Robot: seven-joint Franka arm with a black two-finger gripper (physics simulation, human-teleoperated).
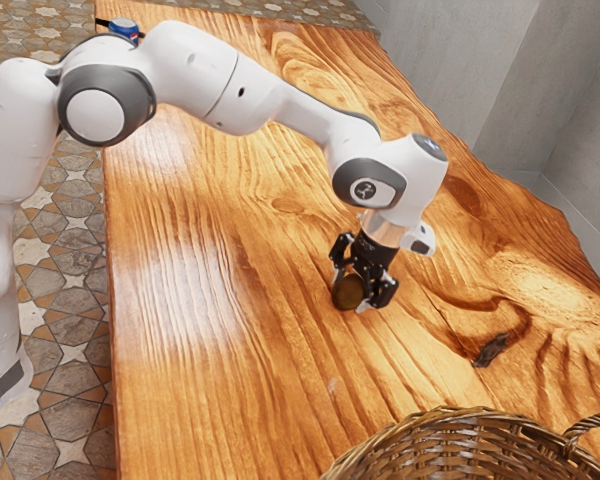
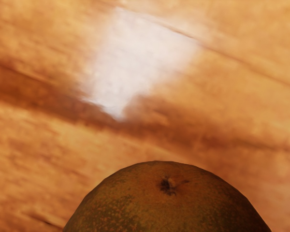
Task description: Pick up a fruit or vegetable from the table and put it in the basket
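A patterned tile floor (image 1: 72,190) is seen well apart from the hand, past the table edge on the exterior view's left, and a grey wall (image 1: 470,70) is seen beyond the opposite edge. The wooden table (image 1: 210,330) is spread beneath the hand, its grain marked by dark streaks and, in the wrist view, by a bright white patch of glare. The white arm (image 1: 195,75) is stretched over the wood from the exterior view's left, with the hand pointed down at its end. The wicker basket (image 1: 460,437) is placed well apart from the hand, toward the exterior view's lower right, and only part of it is framed. The black gripper (image 1: 362,290) is clamped on a round, brownish-green fruit (image 1: 348,292), its two fingers set apart by the fruit's width. The fruit is held at the fingertips, directly under the palm, outside the basket; whether it is touching the wood cannot be told. In the wrist view its speckled upper side and dark stem scar are turned toward the hand. A small blue object (image 1: 125,29) is seen far from the hand, behind the arm. A small dark piece (image 1: 491,350) is seen nearer the hand, toward the exterior view's right.
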